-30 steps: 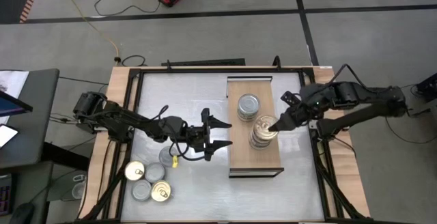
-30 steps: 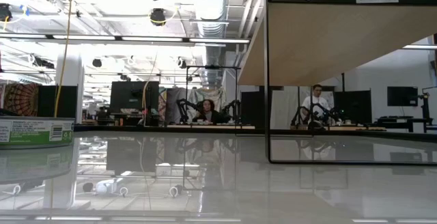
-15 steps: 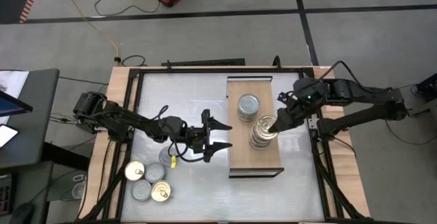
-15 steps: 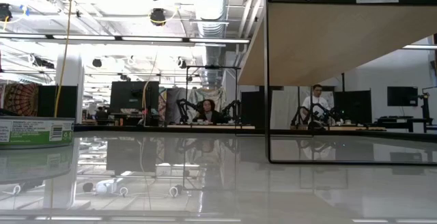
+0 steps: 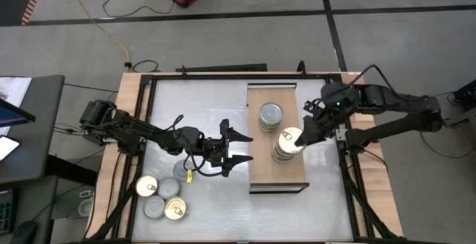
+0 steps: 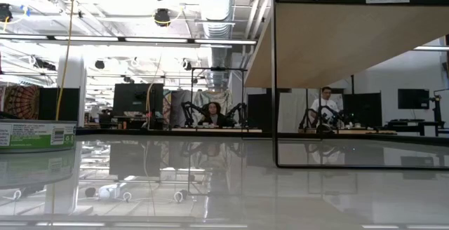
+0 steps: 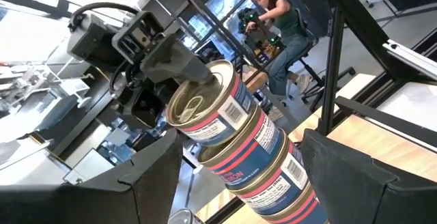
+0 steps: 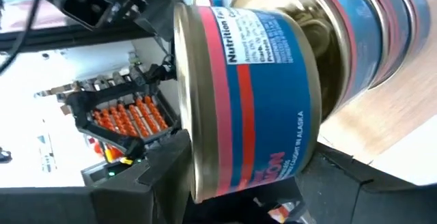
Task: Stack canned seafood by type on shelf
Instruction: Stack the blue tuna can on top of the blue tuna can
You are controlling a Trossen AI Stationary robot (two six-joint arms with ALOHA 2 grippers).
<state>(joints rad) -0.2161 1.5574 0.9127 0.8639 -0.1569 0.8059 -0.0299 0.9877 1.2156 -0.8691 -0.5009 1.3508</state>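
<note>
Tins of seafood lie in two places around the light-wood shelf (image 5: 278,135): a stack (image 5: 283,147) and a silver-lidded tin (image 5: 270,115) on it, loose tins (image 5: 163,199) on the table left of it. Only the wrist views show that the right gripper (image 5: 300,137) clamps a tilted round metal tin (image 8: 246,98), blue and red, reading "Nutrition" and "ALASKA", at the top of that stack. Left of the shelf, the left gripper (image 5: 239,146) hangs wide open, holding nothing.
</note>
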